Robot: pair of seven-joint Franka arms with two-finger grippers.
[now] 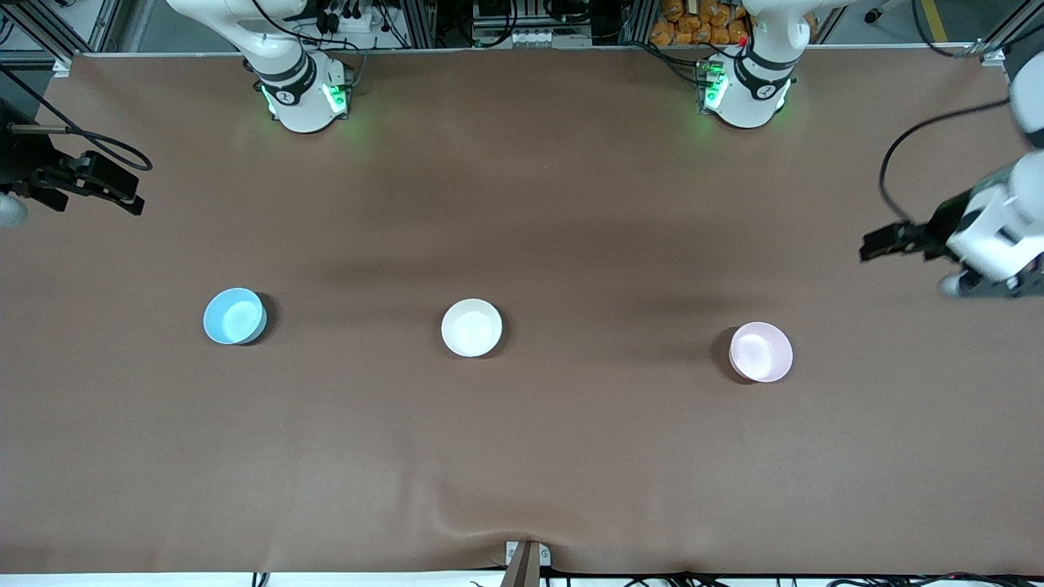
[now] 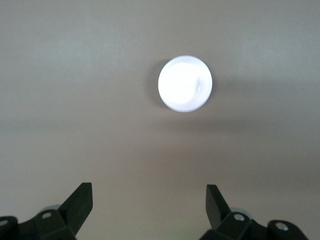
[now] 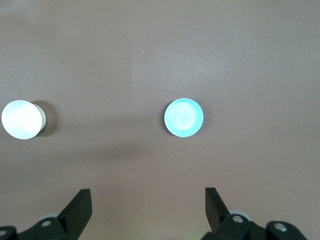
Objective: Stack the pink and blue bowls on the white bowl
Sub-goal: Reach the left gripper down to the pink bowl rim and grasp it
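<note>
Bowls, three, set apart in a row on the brown table [image 1: 522, 456].

White bowl [image 1: 471, 328] taken as landmark: blue bowl [image 1: 234, 315] is placed toward the right arm's end from it, pink bowl [image 1: 760, 351] toward the left arm's end and slightly nearer the front camera. Left gripper [image 1: 877, 243] and right gripper [image 1: 122, 196] are held raised at the table's ends, well apart from the white bowl, fingers spread, nothing gripped.
</note>
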